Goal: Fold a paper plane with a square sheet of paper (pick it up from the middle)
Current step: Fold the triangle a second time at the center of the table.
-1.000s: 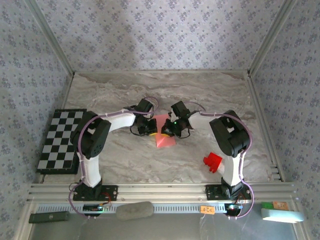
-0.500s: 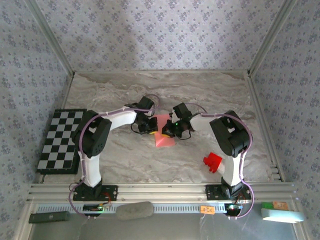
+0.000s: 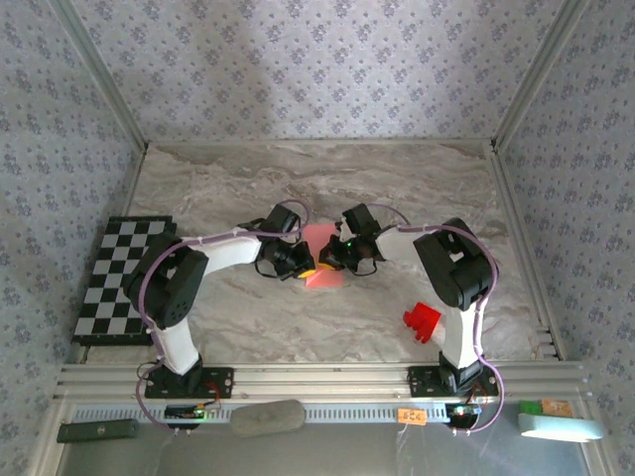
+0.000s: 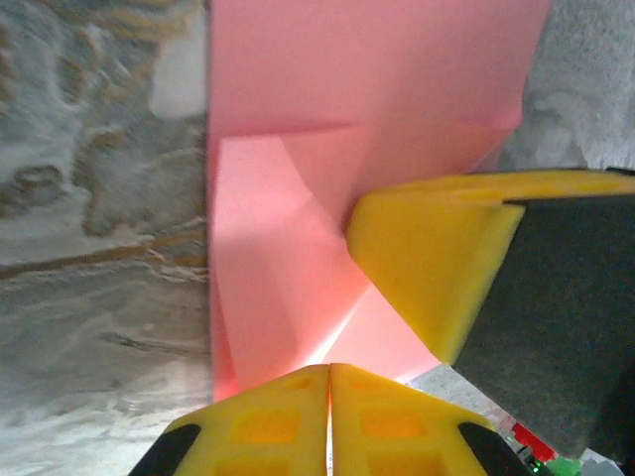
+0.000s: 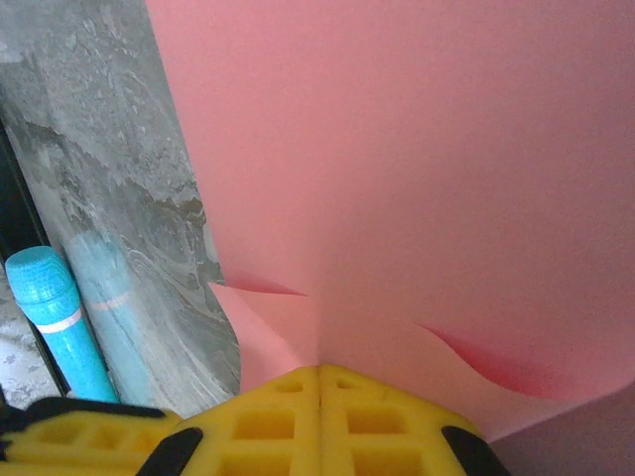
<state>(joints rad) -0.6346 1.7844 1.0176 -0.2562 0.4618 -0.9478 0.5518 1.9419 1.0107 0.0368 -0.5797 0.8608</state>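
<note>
The square sheet of paper, thin, matte and salmon-pink, lies partly folded on the grey marbled counter, with sharp creases splitting it into angled flaps. The left fingers, yellow with square recesses, are pressed together at its left edge; whether paper sits between them I cannot tell. The right fingers, also yellow, pinch a raised fold from its right. Right of the paper sits a chunky red block; far left lies a chequered board.
</note>
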